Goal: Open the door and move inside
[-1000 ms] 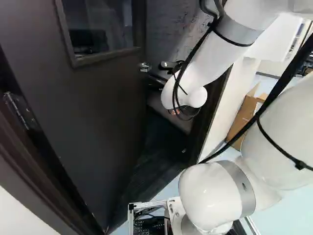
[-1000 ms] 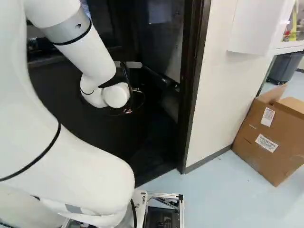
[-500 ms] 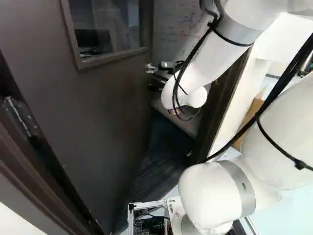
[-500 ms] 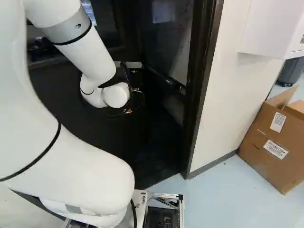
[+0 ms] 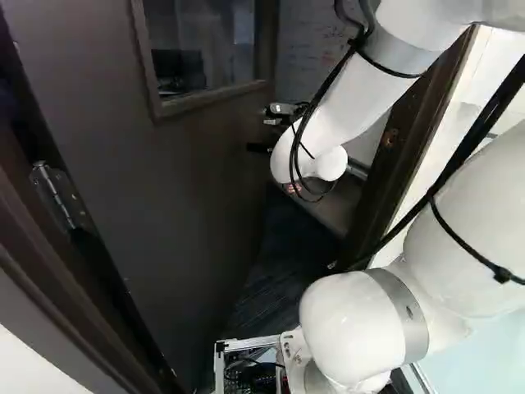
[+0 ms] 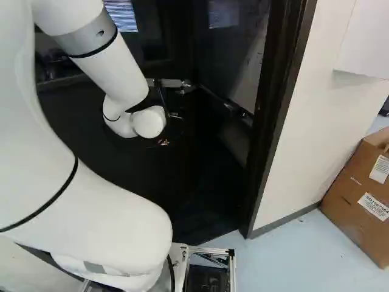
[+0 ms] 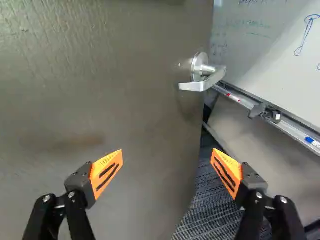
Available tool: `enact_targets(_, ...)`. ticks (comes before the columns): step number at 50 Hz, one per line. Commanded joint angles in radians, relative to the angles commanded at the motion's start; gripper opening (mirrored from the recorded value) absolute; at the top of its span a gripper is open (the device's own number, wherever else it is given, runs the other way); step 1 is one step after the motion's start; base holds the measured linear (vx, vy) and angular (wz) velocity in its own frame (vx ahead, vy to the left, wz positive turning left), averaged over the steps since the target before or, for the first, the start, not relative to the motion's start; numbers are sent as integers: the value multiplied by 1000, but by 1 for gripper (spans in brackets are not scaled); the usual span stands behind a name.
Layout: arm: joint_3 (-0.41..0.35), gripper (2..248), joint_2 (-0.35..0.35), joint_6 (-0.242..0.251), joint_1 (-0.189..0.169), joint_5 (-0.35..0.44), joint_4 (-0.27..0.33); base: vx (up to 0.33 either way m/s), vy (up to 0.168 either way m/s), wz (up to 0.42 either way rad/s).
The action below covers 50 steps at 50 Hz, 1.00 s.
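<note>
Gripper (image 5: 293, 188) jaws spread wide; door (image 7: 100, 110) ajar, its face ahead of jaws; lever handle (image 7: 202, 80) on it, ahead of jaws and apart from them, nearer whiteboard-side finger; past door edge, whiteboard (image 7: 272, 55) farther ahead, tray (image 7: 295, 132) below it; dark carpet (image 7: 207, 215) beyond jaws, beside door
</note>
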State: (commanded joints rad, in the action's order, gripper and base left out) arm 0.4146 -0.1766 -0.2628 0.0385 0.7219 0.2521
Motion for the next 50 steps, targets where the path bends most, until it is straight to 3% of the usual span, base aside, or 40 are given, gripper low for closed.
enact_targets(35, 1, 247, 1, 0, 2, 0, 0, -1, 0, 0)
enact_targets(50, 47, 247, 51, 0, 40, 0, 0, 0, 0, 0)
